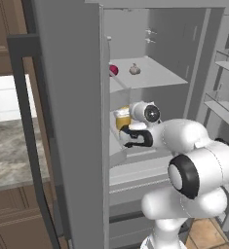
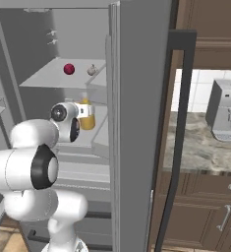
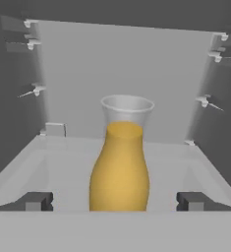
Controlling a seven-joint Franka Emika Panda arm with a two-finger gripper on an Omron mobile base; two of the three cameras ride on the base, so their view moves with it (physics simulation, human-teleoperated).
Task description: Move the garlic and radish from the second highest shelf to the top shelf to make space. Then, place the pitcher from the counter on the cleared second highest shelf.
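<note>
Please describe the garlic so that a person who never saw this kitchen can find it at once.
Look inside the open grey fridge at its top shelf. Two tiny things sit there side by side. The garlic is the pale grey-beige bulb with a pointed tip, unlike the round dark red radish beside it.

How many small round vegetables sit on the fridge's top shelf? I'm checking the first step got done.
2: a dark red-magenta radish ball at the left and a pale grey-beige garlic bulb right of it, both on the pale grey top shelf. The door may hide more.
</note>
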